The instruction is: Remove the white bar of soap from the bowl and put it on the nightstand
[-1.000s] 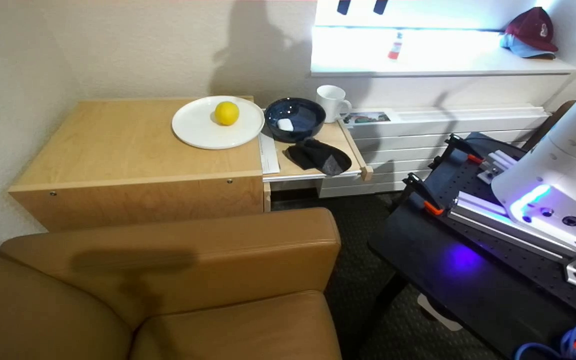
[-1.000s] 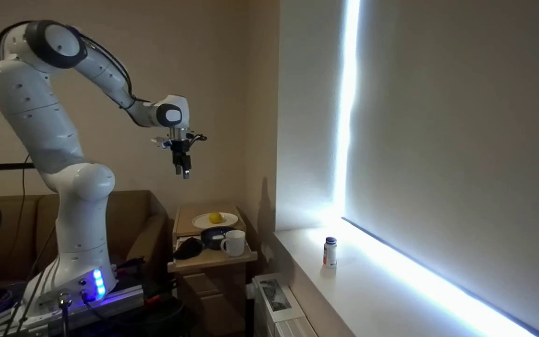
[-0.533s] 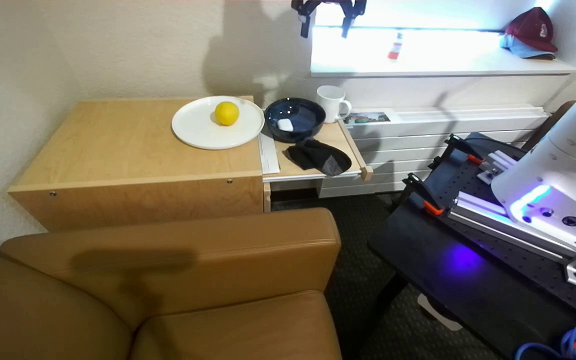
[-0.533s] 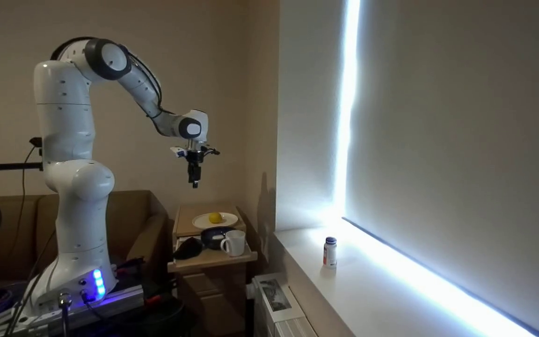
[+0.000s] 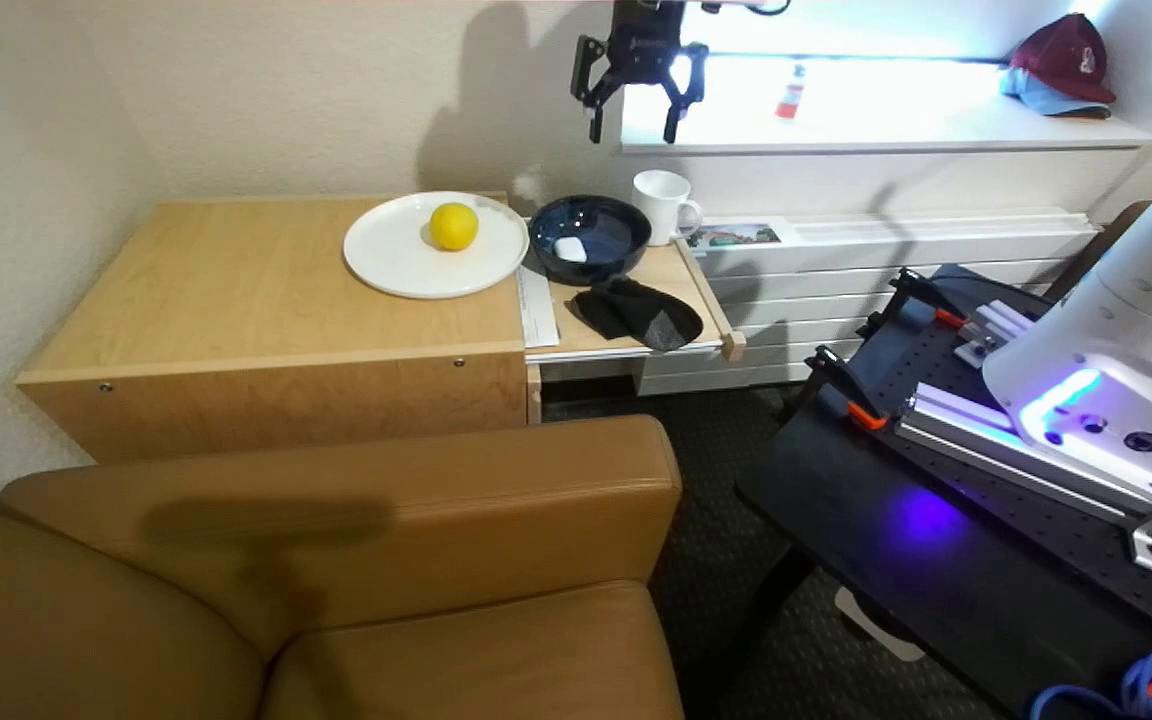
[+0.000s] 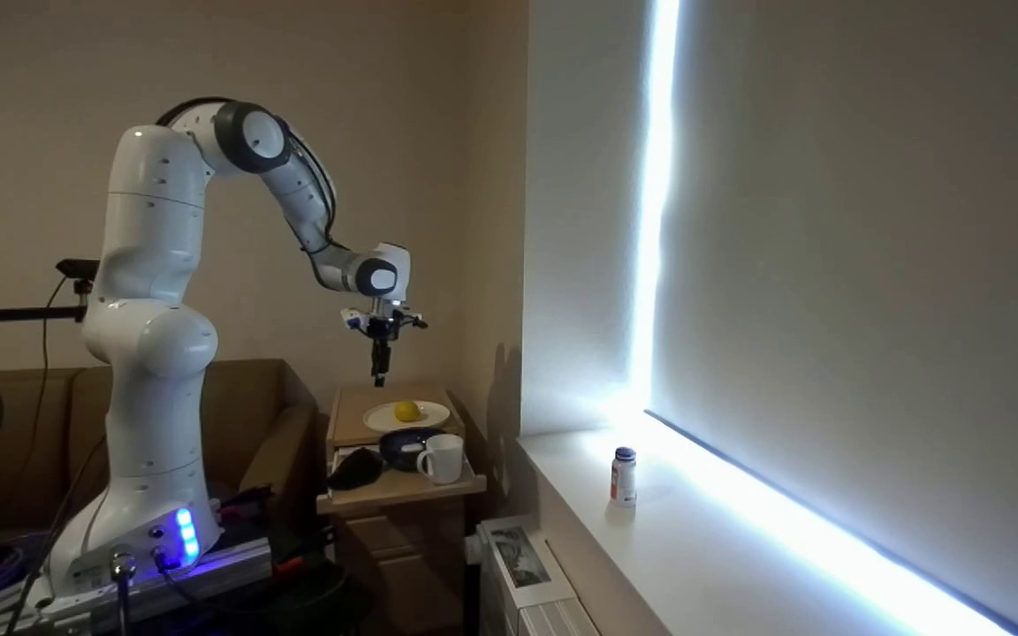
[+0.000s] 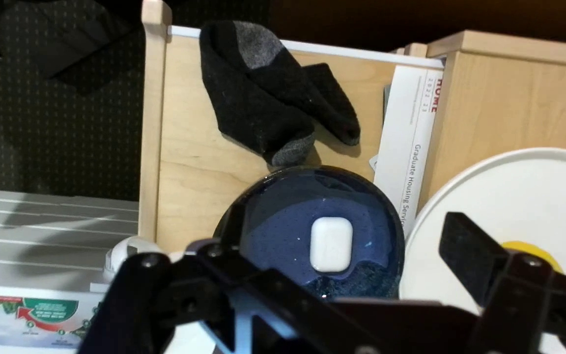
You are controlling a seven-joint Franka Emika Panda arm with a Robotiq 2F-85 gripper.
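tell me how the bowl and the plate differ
The bowl is dark blue; the plate is white. The bowl is deeper and narrower, the plate flatter and wider. The bowl holds the soap, the plate a yellow fruit. The bowl stands on the lower board, the plate on the nightstand top. Both are round.

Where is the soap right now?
In the wrist view, the soap lies in the bowl, right of its middle, with the plate farther right; in an exterior view, the mug stands to the bowl's right.
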